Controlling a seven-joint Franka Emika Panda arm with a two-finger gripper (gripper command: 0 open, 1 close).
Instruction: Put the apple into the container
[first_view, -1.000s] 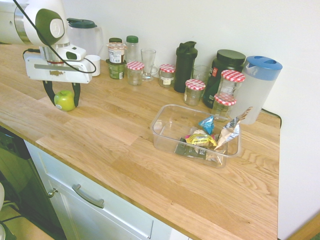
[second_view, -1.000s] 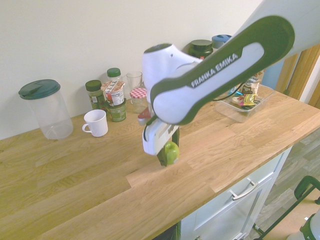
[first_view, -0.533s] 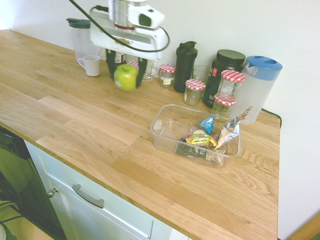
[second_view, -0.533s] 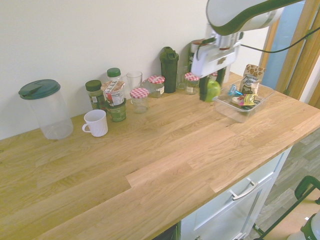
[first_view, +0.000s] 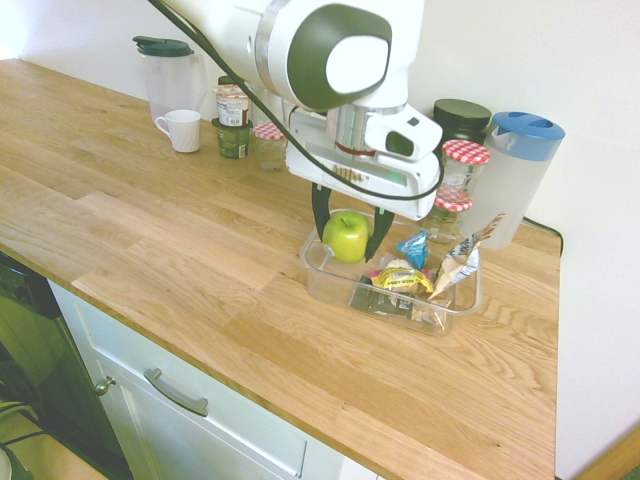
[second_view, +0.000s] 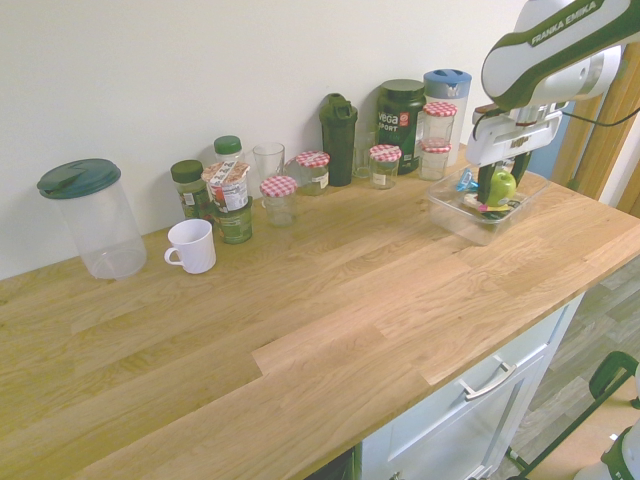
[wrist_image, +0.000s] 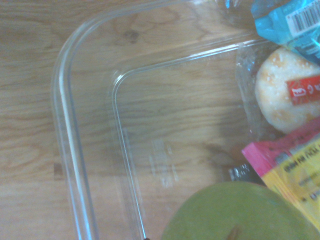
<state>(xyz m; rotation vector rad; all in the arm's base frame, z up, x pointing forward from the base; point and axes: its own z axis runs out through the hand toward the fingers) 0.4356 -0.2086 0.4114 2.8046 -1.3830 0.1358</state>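
Above the near-left part of the shallow clear plastic rectangular container (first_view: 318, 262), the white arm's two-finger gripper (first_view: 348, 232) points straight down, its dark fingers clenched on either side of the small round shiny yellow-green apple (first_view: 346, 237). Apple hangs over the tub's bare end, held in the air; whether its underside is below the rim cannot be told. Container sits on the pale wooden countertop (first_view: 180, 250), near the right end of the counter in the first exterior view. Inside it, toward the other end: a blue snack packet (first_view: 414, 247), a yellow-wrapped snack (first_view: 402, 279), and an upright brown-and-white pouch (first_view: 461, 262) leaning at the far side. Wrist view shows the tub's rounded corner (wrist_image: 75, 50), bare clear floor, the apple's green top with stem at the bottom edge, a round pale cake in clear wrap (wrist_image: 284, 90) beside it. Behind the tub, along the wall: glass jars with red-checked lids (first_view: 389, 183), a translucent pitcher with blue lid (first_view: 515, 172), a dark green canister (second_view: 401, 117). Well apart, farther along the counter, a white mug (first_view: 183, 130).
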